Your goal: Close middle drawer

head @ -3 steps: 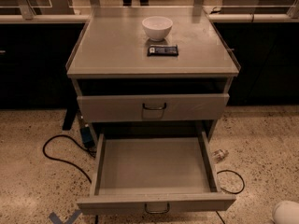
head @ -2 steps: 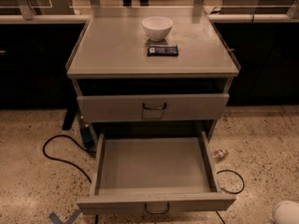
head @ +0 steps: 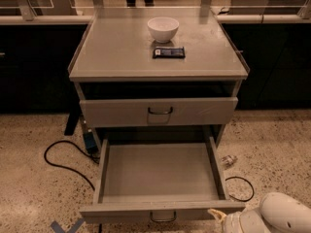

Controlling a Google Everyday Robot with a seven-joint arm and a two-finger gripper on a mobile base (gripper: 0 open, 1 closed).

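Note:
The middle drawer (head: 160,171) is pulled far out of the grey cabinet (head: 97,57). Its plain grey tray is empty. Its low front panel (head: 121,211) carries a small dark wire-loop handle (head: 163,218) at centre, near the bottom edge of the view. My gripper (head: 218,215) is at the bottom right, right by the drawer's front right corner, with the white arm (head: 284,217) behind it. Whether it touches the panel I cannot tell.
Above is a similar drawer with a taller front panel (head: 204,111). A white bowl (head: 163,28) and a dark flat packet (head: 168,52) lie on the cabinet top. Black cables (head: 58,161) and a cable loop (head: 240,188) lie on the speckled floor on either side.
My arm and gripper have moved left into view, from the bottom right corner to the drawer's front right corner. The drawer has not visibly moved.

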